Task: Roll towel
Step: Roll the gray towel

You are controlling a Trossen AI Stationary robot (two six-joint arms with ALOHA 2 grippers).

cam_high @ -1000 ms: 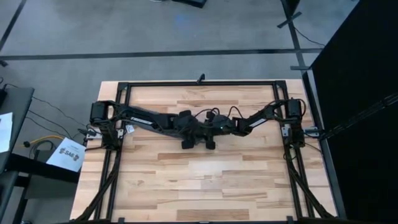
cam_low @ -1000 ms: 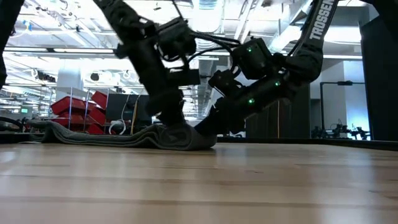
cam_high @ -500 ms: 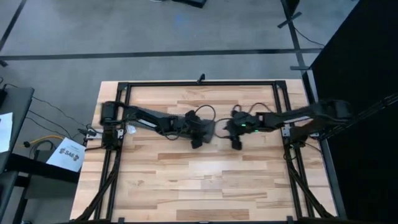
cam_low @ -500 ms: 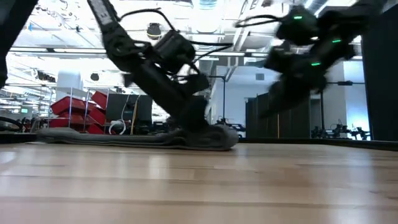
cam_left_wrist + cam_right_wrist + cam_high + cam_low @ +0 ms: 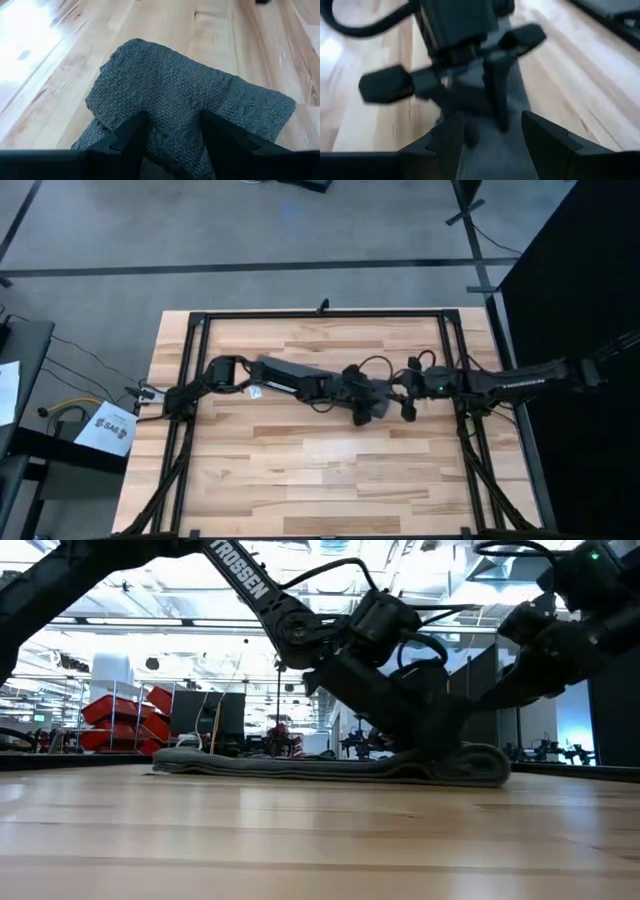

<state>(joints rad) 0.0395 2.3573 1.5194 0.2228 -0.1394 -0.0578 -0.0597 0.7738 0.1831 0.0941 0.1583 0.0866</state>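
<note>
Left hand [image 5: 362,410] is down on the thick end of the towel [image 5: 300,767]. In its wrist view the cloth fills the gap between its fingers [image 5: 131,136] and humps up there, so I read it as clenched on that end. Right hand [image 5: 408,405] sits just beyond the same end of the towel, on the side away from the left arm's base, jaws apart and grasping nothing. Change over the last second: both hands worked at the thick end, then the right hand lifted clear. The left hand has carried that end sideways, and the whole towel slid along the desk [image 5: 330,480] with it. The towel now lies flat and drawn out in a long low strip under the left forearm, with only a short fat lump at the held end. Judgement: the cloth has been hauled and straightened more than wound up, so the roll is barely begun and most of the length is still to be taken in. No container shows on the desk in any view.
</note>
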